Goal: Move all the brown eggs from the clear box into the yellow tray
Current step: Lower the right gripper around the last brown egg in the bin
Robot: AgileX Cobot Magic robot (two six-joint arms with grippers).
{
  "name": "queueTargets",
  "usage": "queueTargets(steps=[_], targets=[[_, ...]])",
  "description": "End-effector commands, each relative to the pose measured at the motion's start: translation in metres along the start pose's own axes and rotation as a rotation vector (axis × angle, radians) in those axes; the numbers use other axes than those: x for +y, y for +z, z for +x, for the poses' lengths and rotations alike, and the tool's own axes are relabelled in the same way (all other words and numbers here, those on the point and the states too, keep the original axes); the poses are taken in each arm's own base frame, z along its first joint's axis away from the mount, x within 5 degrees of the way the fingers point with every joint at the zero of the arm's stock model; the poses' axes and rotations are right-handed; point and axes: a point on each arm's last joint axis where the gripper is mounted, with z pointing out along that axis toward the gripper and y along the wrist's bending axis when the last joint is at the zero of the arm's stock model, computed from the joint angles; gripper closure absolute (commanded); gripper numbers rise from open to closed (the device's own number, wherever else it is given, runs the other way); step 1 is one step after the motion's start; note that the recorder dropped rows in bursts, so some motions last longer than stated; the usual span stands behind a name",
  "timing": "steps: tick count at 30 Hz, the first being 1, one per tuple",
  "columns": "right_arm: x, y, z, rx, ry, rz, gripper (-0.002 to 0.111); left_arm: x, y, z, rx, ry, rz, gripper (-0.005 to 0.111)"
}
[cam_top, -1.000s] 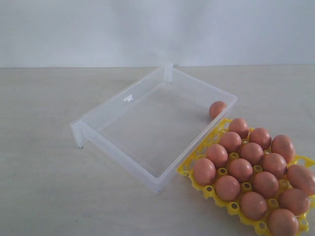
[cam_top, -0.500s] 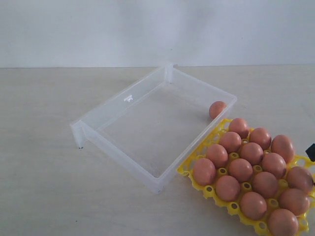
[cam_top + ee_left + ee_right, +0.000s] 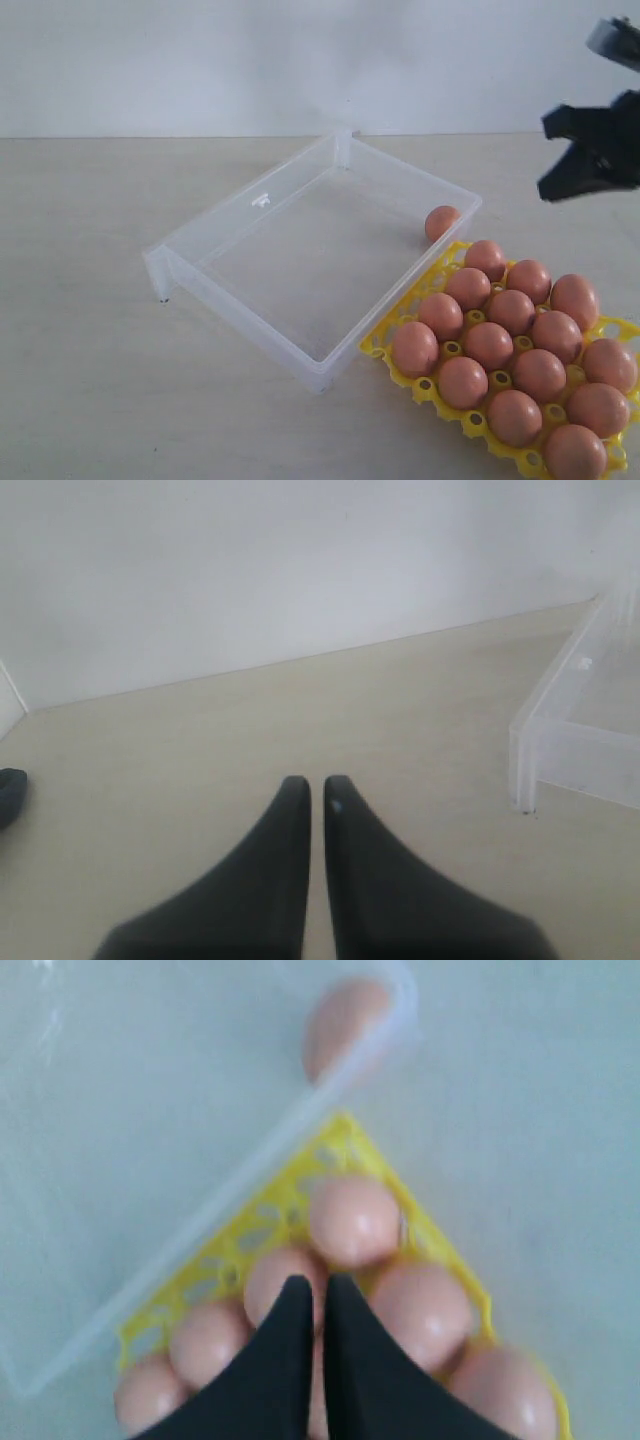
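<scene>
Table: pale, matte tabletop (image 3: 90, 380) under a plain white wall (image 3: 200, 60); we see nothing on it but the task's things.
Clear box: the clear box (image 3: 245, 192) sits mid-frame, turned at an angle, and holds only one egg.
Last egg: the last egg (image 3: 441, 222) rests in the box's corner at right of centre, against the wall facing the tray. That frosted wall hides part of it, so we cannot tell its long axis.
Yellow tray: the yellow tray (image 3: 375, 345) fills the lower right, its upper corner just beside the box. The brown eggs (image 3: 489, 345) sit packed in its cups; we cannot tell which cup is free.
Right pincer: the right pincer (image 3: 313, 1290) has its tips pressed together and holds nothing. Its arm (image 3: 600, 150) hangs in the upper right.
Key relation: the egg lies down and left of that arm, past the tray's near rows and over the box rim.
Left pincer: the left pincer (image 3: 310, 785) is narrowed to a slit and empty, off by a far box corner.
Nearer arm: the right one, in our judgement; it must open before reaching in.
</scene>
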Motion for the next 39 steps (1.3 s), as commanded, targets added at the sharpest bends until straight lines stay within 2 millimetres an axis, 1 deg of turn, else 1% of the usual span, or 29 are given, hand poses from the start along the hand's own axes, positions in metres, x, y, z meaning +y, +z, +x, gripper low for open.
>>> queueTargets(steps=[1, 3, 5, 7, 9, 11, 13, 15, 19, 20, 22, 23, 25, 26, 29, 34, 39], targets=[[0.040, 0.027, -0.033, -0.039, -0.118, 0.120, 0.109, 0.000, 0.000, -0.002, -0.012, -0.008, 0.003, 0.103], [0.051, 0.053, -0.042, 0.073, -0.148, 0.201, 0.109, 0.000, 0.000, -0.002, -0.012, -0.008, 0.003, 0.103], [0.059, 0.074, -0.049, 0.170, -0.176, 0.244, 0.109, 0.000, 0.000, -0.002, -0.012, -0.008, 0.003, 0.103], [0.067, 0.091, -0.056, 0.227, -0.203, 0.242, 0.109, 0.000, 0.000, -0.002, -0.012, -0.008, 0.003, 0.103], [0.077, 0.101, -0.065, 0.218, -0.230, 0.231, 0.109, 0.000, 0.000, -0.002, -0.012, -0.008, 0.003, 0.103], [0.083, 0.103, -0.075, 0.189, -0.240, 0.223, 0.109, 0.000, 0.000, -0.002, -0.012, -0.008, 0.003, 0.103], [0.086, 0.104, -0.079, 0.173, -0.231, 0.201, 0.107, 0.000, 0.000, -0.002, -0.012, -0.008, 0.003, 0.103], [0.088, 0.103, -0.082, 0.161, -0.228, 0.191, 0.101, 0.000, 0.000, -0.002, -0.012, -0.008, 0.003, 0.103], [0.088, 0.104, -0.082, 0.159, -0.207, 0.195, 0.081, 0.000, 0.000, -0.002, -0.012, -0.008, 0.003, 0.103], [0.087, 0.106, -0.082, 0.157, -0.184, 0.197, 0.074, 0.000, 0.000, -0.002, -0.012, -0.008, 0.003, 0.103], [0.086, 0.110, -0.081, 0.158, -0.150, 0.201, 0.065, 0.000, 0.000, -0.002, -0.012, -0.008, 0.003, 0.103], [0.085, 0.112, -0.081, 0.161, -0.127, 0.197, 0.059, 0.000, 0.000, -0.002, -0.012, -0.008, 0.003, 0.103], [0.084, 0.116, -0.080, 0.166, -0.078, 0.196, 0.052, 0.000, 0.000, -0.002, -0.012, -0.008, 0.003, 0.103], [0.082, 0.119, -0.079, 0.166, -0.023, 0.203, 0.049, 0.000, 0.000, -0.002, -0.012, -0.008, 0.003, 0.103], [0.079, 0.128, -0.079, 0.157, 0.122, 0.218, 0.050, 0.000, 0.000, -0.002, -0.012, -0.008, 0.003, 0.103], [0.072, 0.145, -0.076, 0.158, 0.234, 0.221, 0.050, 0.000, 0.000, -0.002, -0.012, -0.008, 0.003, 0.103], [0.067, 0.157, -0.079, 0.103, 0.312, 0.229, 0.050, 0.000, 0.000, -0.002, -0.012, -0.008, 0.003, 0.103]])
